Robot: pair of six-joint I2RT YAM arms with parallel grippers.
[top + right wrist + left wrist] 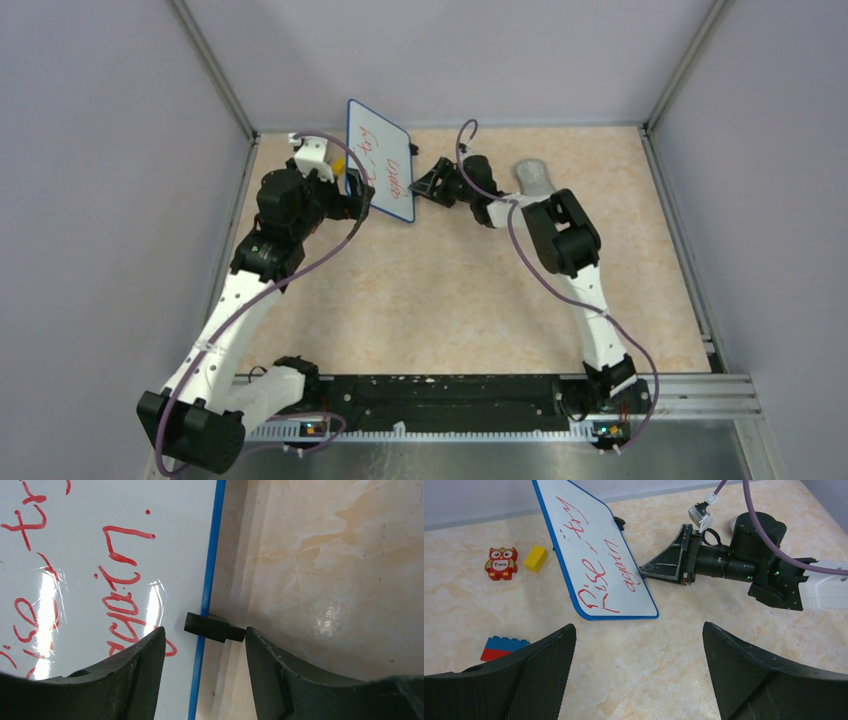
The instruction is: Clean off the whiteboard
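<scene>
Small white whiteboard (594, 555), blue-framed, red handwriting, stands tilted. Right gripper (204, 631) straddles its edge at the black foot (212, 627), jaws apart. Left gripper (638, 629) faces it, spread wide. Behind the board: owl tile (501, 563), yellow block (535, 558), blue-red brick (501, 647).

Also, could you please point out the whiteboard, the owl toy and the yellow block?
whiteboard (591, 555), left wrist view, middle of writing face.
owl toy (501, 563), left wrist view, belly.
yellow block (535, 558), left wrist view, top face.
</scene>
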